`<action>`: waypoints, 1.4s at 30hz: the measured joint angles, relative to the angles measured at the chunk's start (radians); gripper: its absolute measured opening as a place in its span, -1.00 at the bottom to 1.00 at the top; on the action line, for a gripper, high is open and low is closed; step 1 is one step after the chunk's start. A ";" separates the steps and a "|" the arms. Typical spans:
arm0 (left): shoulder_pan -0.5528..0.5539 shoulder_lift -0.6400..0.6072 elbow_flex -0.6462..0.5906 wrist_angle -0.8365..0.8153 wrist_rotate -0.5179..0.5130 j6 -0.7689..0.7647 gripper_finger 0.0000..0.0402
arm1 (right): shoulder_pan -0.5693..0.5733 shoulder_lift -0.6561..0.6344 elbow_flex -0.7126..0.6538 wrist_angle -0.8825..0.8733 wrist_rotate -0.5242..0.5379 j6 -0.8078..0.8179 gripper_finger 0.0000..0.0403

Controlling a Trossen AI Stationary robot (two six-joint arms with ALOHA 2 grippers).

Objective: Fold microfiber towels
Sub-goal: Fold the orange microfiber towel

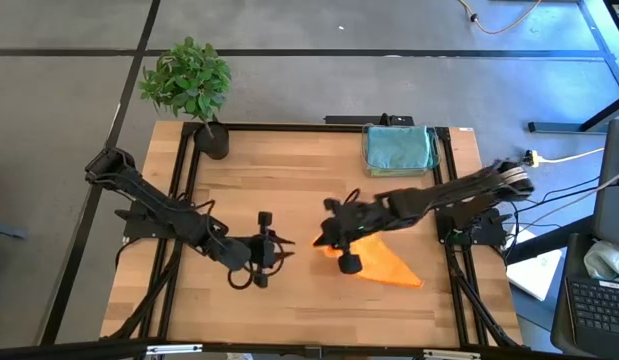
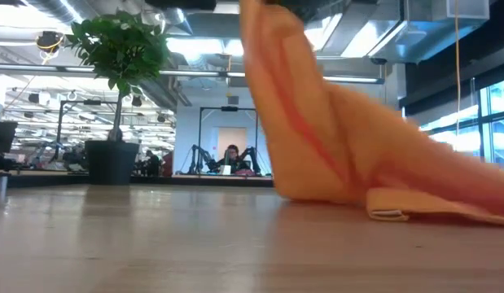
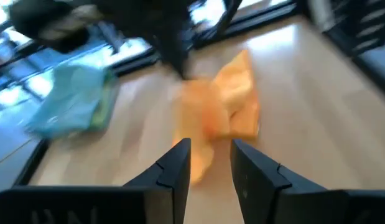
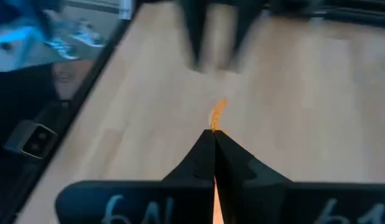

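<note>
An orange microfiber towel is pulled up at one end by my right gripper, which is shut on it near the table's middle. In the low view the towel rises as a steep drape. My left gripper stands open just left of it, fingers pointing toward the towel with nothing between them. A stack of folded towels, teal on top, lies at the far right of the table. My right gripper pinches a thin edge of the orange towel between its two shut fingers, reaching in from the table's right and slanting down. The towel hangs below the fingers in a sloping drape, and its lower end lies on the table toward the near right.
A potted plant stands at the table's far left corner. Bare wooden tabletop lies between the plant and the grippers. A black frame runs along the table's sides.
</note>
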 joint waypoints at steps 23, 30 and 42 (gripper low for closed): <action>0.109 0.008 -0.004 -0.036 0.045 -0.133 -0.19 | 0.002 -0.152 0.173 -0.173 0.082 -0.101 -1.00; 0.158 0.008 -0.075 -0.033 0.243 -0.223 -0.19 | 0.033 -0.152 0.250 -0.217 0.080 -0.116 -1.00; 0.213 0.008 -0.210 0.210 0.602 -0.294 -0.19 | 0.040 -0.153 0.282 -0.292 0.140 -0.124 -1.00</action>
